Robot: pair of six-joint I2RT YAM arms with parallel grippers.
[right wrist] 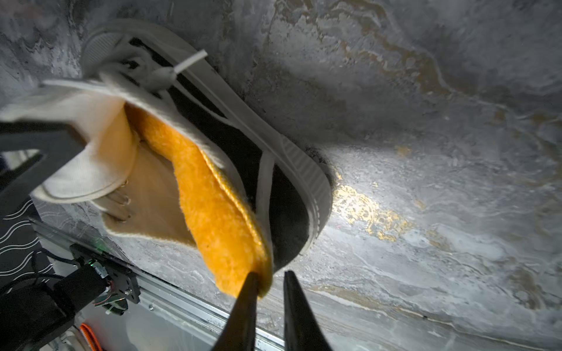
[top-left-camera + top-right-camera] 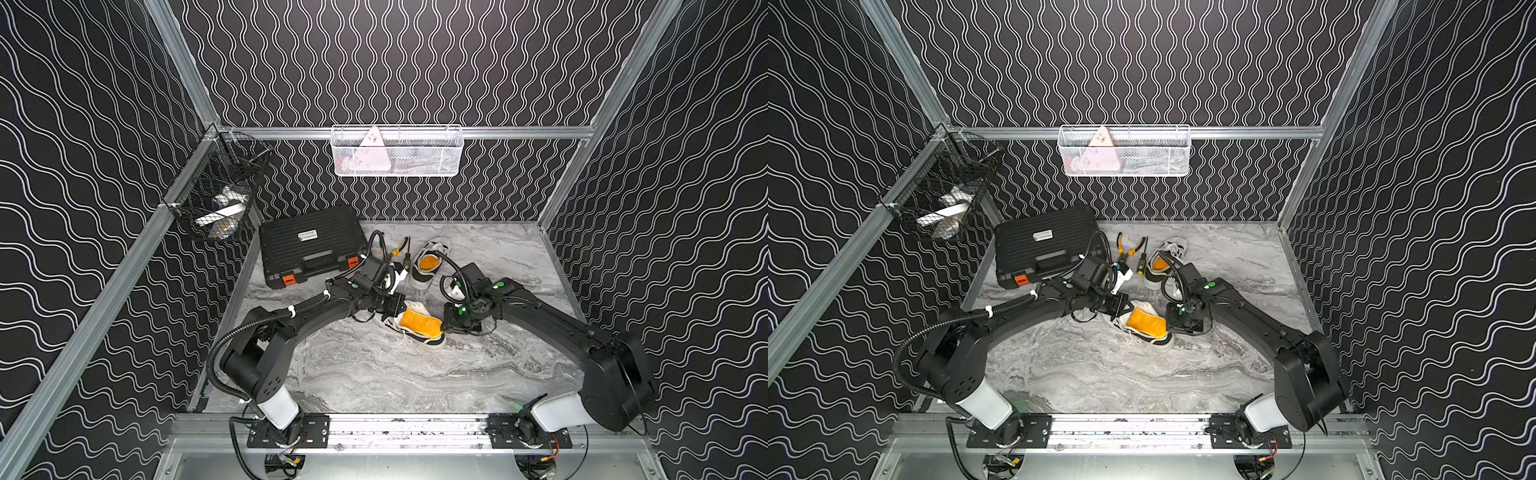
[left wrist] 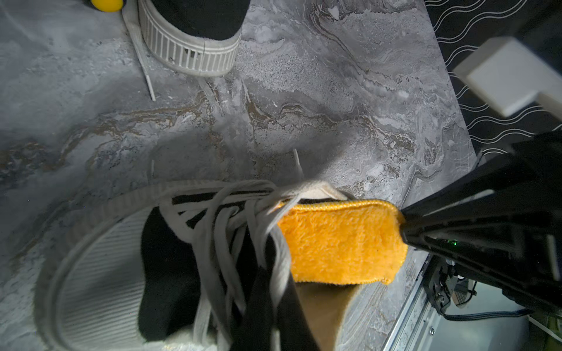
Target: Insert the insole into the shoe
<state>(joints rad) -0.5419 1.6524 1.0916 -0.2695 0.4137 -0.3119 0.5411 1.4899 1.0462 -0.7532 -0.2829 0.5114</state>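
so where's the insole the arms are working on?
Mid-table in both top views: the insole sticks out of the near shoe, between the left gripper and right gripper.

Fuzzy orange insole [image 2: 417, 324] half inside black-and-white shoe [image 2: 430, 342], seemingly tilted

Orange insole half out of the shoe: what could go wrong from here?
1. The insole is bowed, with its end outside the shoe; the right gripper only touches its edge with jaws apart, so a push might buckle it instead of sliding it in.
2. The left gripper pinches just the tongue, so the shoe could twist or slide.
3. Loose laces lie bunched beside the insole and might snag.
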